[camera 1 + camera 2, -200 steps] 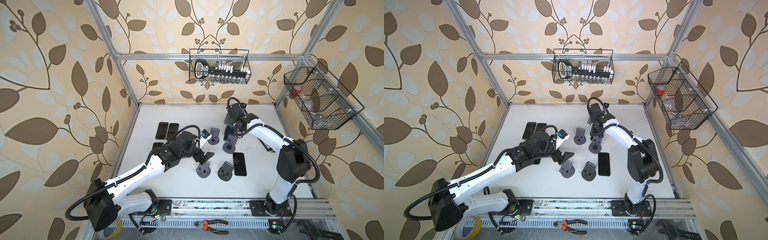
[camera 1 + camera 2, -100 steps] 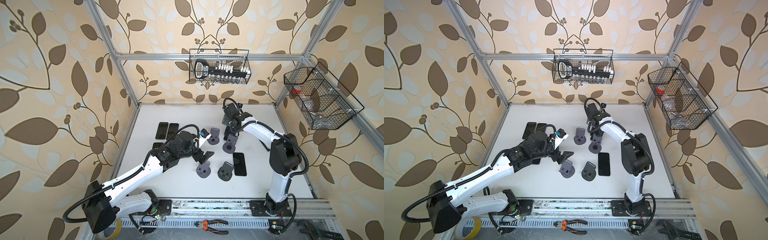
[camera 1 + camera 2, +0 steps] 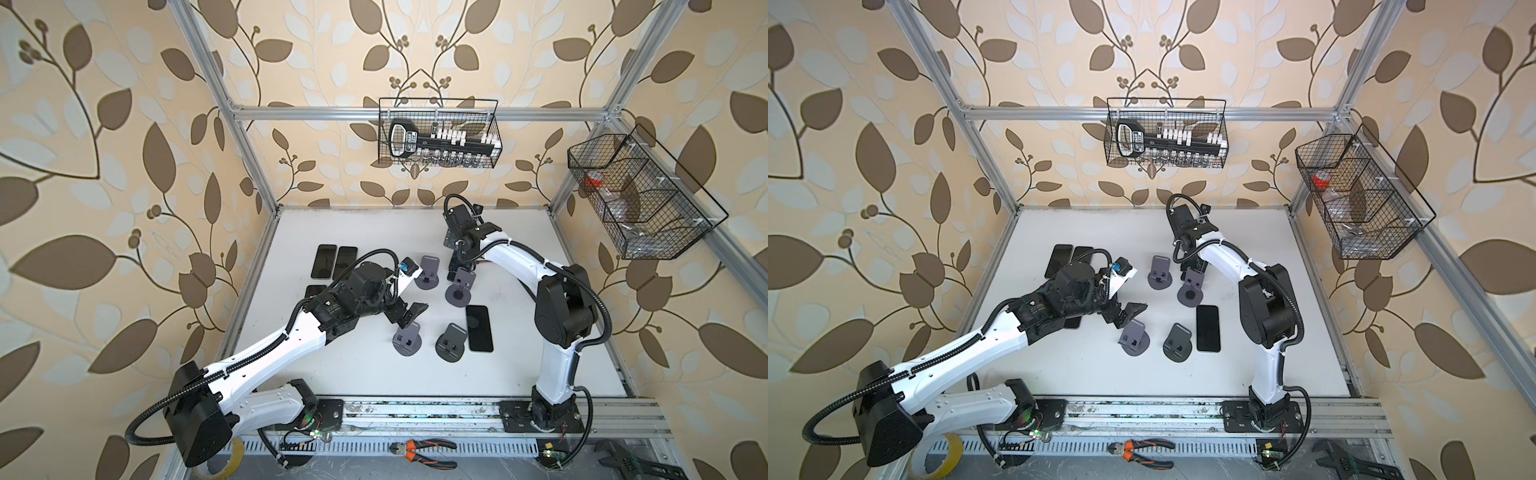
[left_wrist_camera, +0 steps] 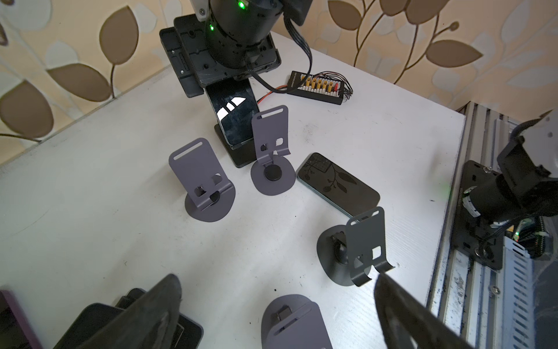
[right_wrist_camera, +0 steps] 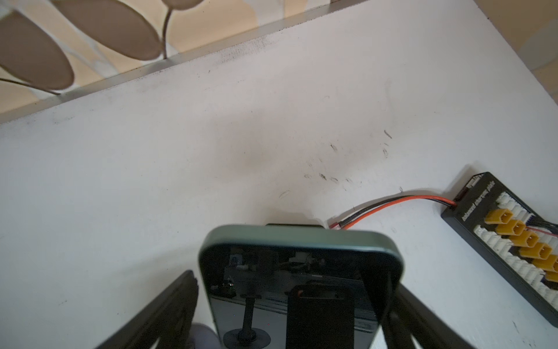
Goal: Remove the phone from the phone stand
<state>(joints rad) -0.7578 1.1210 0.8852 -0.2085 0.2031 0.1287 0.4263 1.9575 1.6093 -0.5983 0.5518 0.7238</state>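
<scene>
The phone (image 4: 232,121) leans in its black stand (image 4: 241,157) towards the back of the table (image 3: 374,232), screen dark and glossy. The right claw (image 5: 297,287) is down over it, one of its fingers (image 5: 169,311) on each side of the phone's edges. They look very close to the case, but I cannot tell whether they are pinching it or just flanking it.

A grey stand (image 4: 270,142) sits right in front of the black one, nearly touching it. A second (image 4: 200,178) stands a little way off. Beside the first, a spare phone (image 4: 338,184) lies flat, screen up.

The left claw (image 3: 409,318) hovers with its jaws spread wide and nothing in them, just above a third grey stand (image 3: 408,341). A fourth (image 3: 451,343) stands next to that one.

Over by the left edge two more phones (image 3: 334,261) lie side by side. A charging board (image 4: 317,87) (yellow plugs, red and black lead) rests to the right of the black stand.
</scene>
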